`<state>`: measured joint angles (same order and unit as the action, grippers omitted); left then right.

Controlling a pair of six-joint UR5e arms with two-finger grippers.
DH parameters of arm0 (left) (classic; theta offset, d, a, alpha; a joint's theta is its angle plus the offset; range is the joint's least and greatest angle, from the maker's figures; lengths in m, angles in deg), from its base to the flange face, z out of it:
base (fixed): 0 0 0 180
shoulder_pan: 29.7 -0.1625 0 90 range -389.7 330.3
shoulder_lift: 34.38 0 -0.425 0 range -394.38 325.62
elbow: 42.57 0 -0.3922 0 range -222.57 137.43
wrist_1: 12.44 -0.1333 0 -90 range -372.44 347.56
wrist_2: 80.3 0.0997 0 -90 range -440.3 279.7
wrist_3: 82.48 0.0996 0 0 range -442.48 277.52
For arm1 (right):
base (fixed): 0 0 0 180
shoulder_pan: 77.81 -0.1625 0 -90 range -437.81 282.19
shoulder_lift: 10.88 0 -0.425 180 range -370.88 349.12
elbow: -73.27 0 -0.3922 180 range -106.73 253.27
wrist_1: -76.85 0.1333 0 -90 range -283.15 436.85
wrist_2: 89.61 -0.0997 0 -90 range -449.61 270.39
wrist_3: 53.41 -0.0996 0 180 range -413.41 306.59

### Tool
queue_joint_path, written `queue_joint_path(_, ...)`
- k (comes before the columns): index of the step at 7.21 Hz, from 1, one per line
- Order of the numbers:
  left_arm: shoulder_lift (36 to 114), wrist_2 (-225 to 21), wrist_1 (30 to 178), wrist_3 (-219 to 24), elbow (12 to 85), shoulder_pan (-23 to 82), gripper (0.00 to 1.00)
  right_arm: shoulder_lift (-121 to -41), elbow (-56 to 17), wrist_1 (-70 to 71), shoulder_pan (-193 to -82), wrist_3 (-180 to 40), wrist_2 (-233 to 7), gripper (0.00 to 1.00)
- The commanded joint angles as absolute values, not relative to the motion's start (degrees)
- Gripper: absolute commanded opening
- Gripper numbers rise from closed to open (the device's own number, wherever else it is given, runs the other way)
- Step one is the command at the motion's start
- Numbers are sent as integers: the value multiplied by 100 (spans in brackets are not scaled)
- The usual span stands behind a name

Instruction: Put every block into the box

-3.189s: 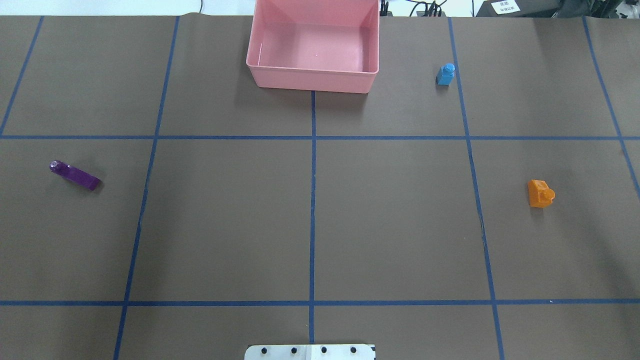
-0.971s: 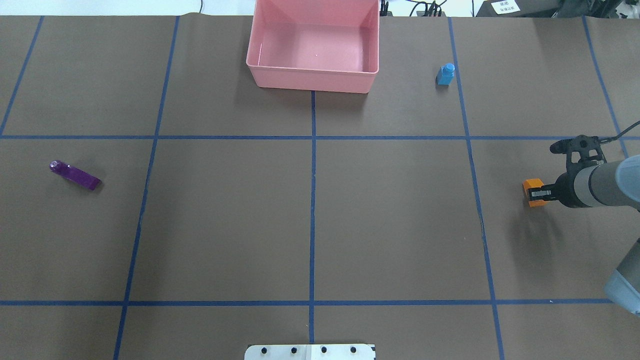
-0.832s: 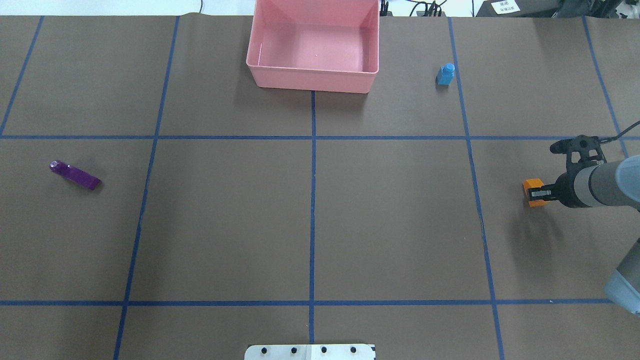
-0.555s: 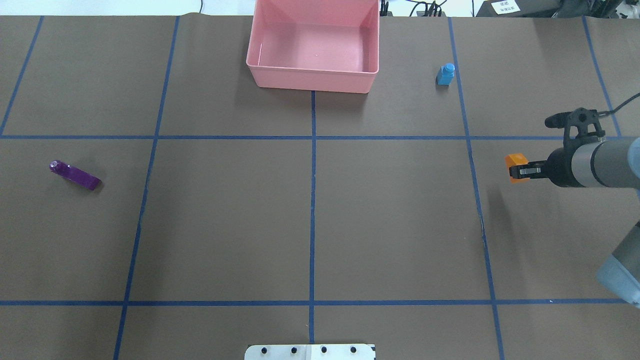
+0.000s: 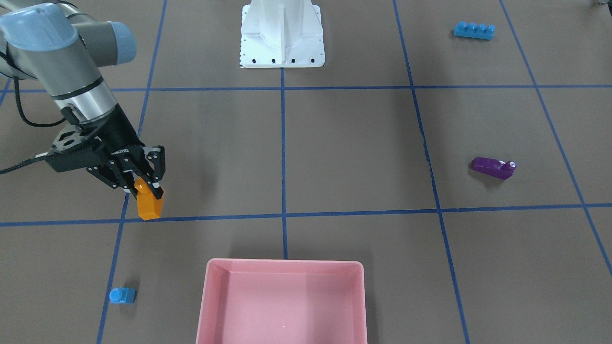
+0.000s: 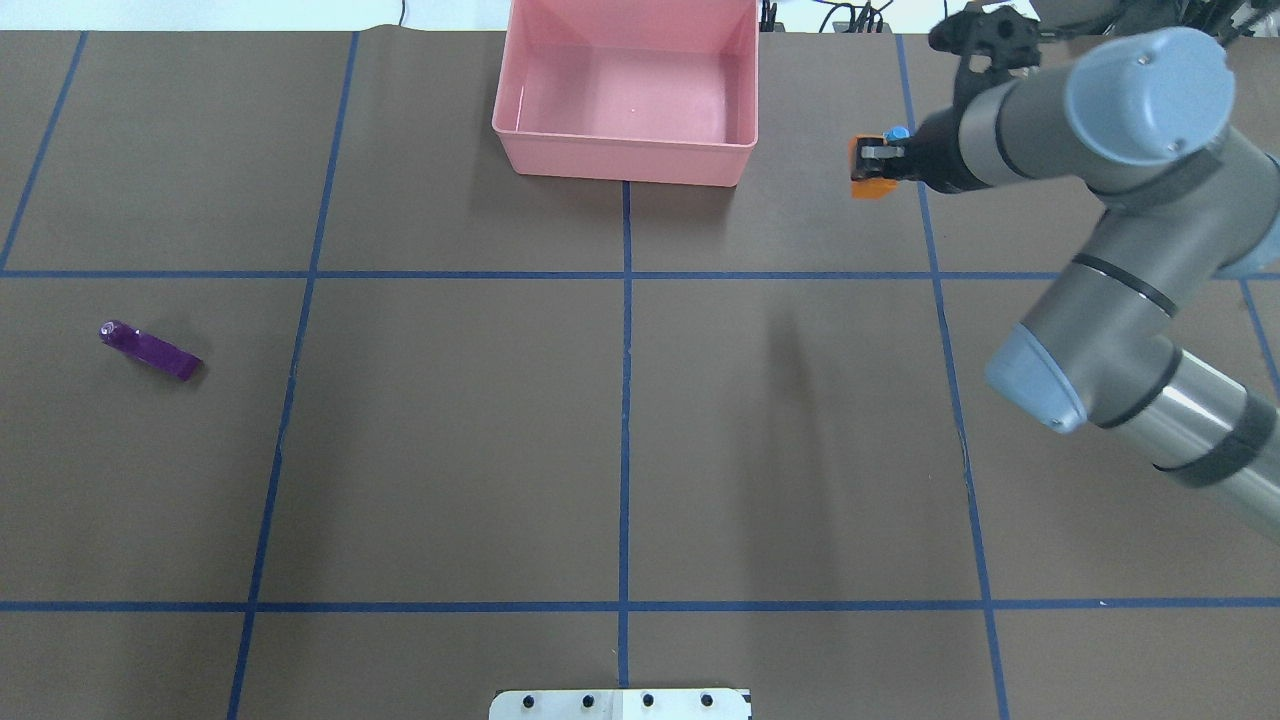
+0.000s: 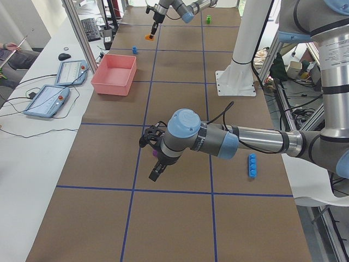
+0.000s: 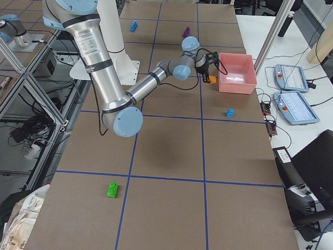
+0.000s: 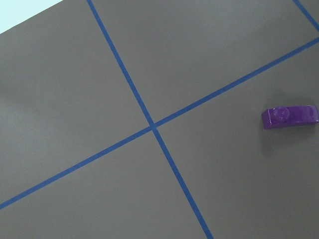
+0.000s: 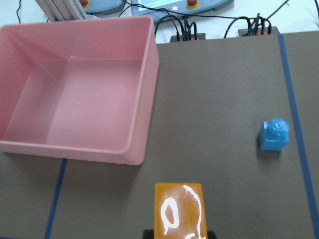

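Hanging long axis near-vertical, the orange block (image 5: 149,204) is clamped in the right gripper (image 5: 145,185), aloft off the box's (image 6: 620,160) right side, with open mat between them. The small blue block (image 5: 122,295) sits nearby. The orange block has travelled boxward since lift-off. The left gripper is open and empty.

Brown table, 5 loose things on it plus the robot's mount

The flat table with a brown paper-like cover (image 6: 450,450) is split into squares by blue tape lines (image 6: 625,400). A shallow rectangular pink plastic box (image 6: 625,162) sits at the operators' edge, over the centre line, with a small blue 1-stud plastic brick (image 5: 122,295) near it but apart. A long purple plastic brick (image 6: 150,350) lies alone on the robot's left. A long blue 4-stud plastic brick (image 5: 474,30) is nearer the white metal base plate (image 5: 282,48), and a green 2-stud plastic brick (image 8: 112,189) is way off at the right end.
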<state>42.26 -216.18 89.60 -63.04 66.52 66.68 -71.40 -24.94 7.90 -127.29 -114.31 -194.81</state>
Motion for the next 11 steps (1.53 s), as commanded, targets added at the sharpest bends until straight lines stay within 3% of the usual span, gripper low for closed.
queue_joint_path(1,4217,-21618,8960,-6297,6659,6671,100,-5174,-497,294,-12791,-11494,-19447,0)
queue_joint_path(5,4217,-21618,8960,-6306,6659,6671,100,-3289,2608,346,-12853,-11511,-18983,0)
queue_joint_path(8,4235,-21618,8960,-6306,6659,6663,100,-3180,3134,355,-12607,-11520,-18517,0)
queue_joint_path(9,4244,-21618,8960,-6306,6659,6663,100,-3180,3143,355,-12589,-11538,-18515,20)
queue_joint_path(10,4244,-21618,8960,-6306,6659,6663,100,-3180,3143,355,-12598,-11555,-18515,79)
queue_joint_path(11,4244,-21618,8960,-6306,6659,6663,100,-3171,3135,338,-12589,-11738,-18524,99)
